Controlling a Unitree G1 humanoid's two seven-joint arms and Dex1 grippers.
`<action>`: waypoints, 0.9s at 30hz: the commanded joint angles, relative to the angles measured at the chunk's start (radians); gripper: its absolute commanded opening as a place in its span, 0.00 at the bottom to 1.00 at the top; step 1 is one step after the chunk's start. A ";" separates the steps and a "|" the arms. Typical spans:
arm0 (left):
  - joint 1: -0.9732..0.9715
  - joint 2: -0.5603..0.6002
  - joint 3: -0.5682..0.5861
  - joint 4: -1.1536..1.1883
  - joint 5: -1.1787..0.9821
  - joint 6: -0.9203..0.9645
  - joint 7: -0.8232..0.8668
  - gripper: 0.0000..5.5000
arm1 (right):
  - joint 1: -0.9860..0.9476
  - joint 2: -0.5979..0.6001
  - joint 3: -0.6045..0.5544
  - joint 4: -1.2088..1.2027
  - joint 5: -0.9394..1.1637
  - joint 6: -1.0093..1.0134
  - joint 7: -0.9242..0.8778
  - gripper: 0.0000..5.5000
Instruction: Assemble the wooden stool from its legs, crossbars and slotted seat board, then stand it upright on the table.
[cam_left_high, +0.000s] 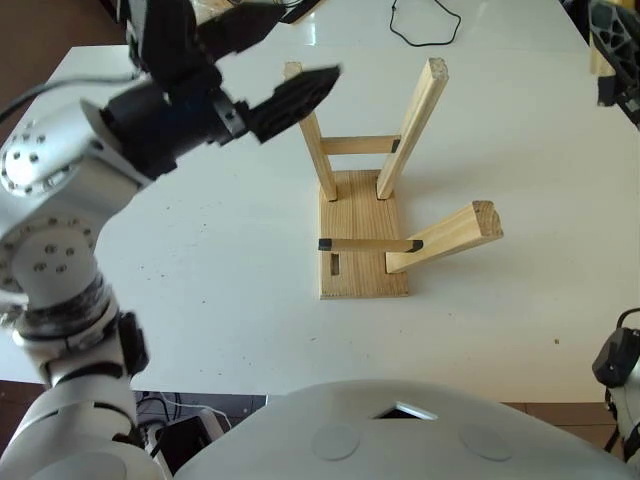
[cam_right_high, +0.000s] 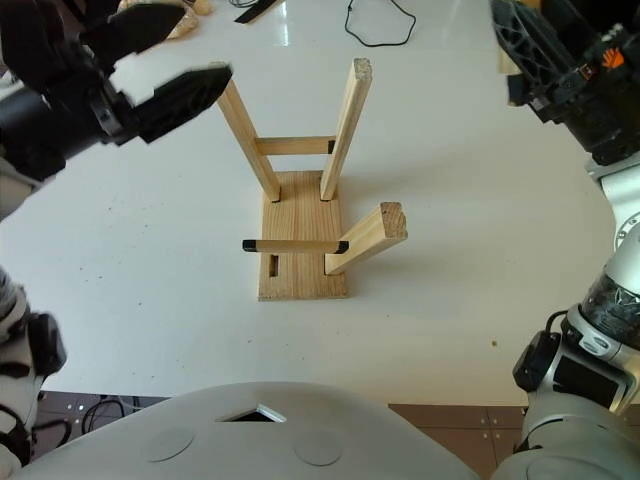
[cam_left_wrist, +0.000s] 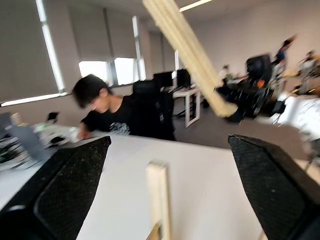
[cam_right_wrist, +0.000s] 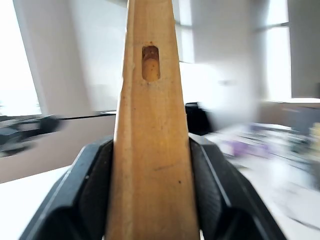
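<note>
The slotted seat board (cam_left_high: 362, 262) lies flat mid-table. Two legs (cam_left_high: 412, 130) stand upright in its far end, joined by a crossbar (cam_left_high: 358, 145). A third leg (cam_left_high: 448, 238) leans out to the right at the near end, with a second crossbar (cam_left_high: 368, 245) sticking out of it over the board. My left gripper (cam_left_high: 275, 62) hovers open, just left of the far left leg's top (cam_left_wrist: 159, 200), which sits between the fingers (cam_left_wrist: 70, 192) farther off. Raised at the far right, my right gripper (cam_right_high: 528, 50) is shut on a fourth leg (cam_right_wrist: 150, 125) with a mortise slot.
The white table (cam_left_high: 200, 250) has free room on both sides of the board. A black cable (cam_left_high: 425, 25) lies at the back edge, and a tan object (cam_right_high: 185, 20) at the back left. The table's front edge runs close to me.
</note>
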 joint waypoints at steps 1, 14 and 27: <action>-0.098 -0.027 -0.015 0.058 -0.166 0.009 0.027 0.79 | -0.095 -0.015 0.089 -0.056 0.171 0.081 0.055 0.37; -0.164 -0.050 -0.151 0.042 -0.233 -0.009 0.040 0.79 | -0.148 -0.094 0.288 0.000 0.084 0.108 0.315 0.37; -0.162 -0.064 -0.201 0.025 -0.187 -0.035 -0.009 0.68 | -0.153 -0.149 0.287 0.078 -0.048 0.066 0.480 0.37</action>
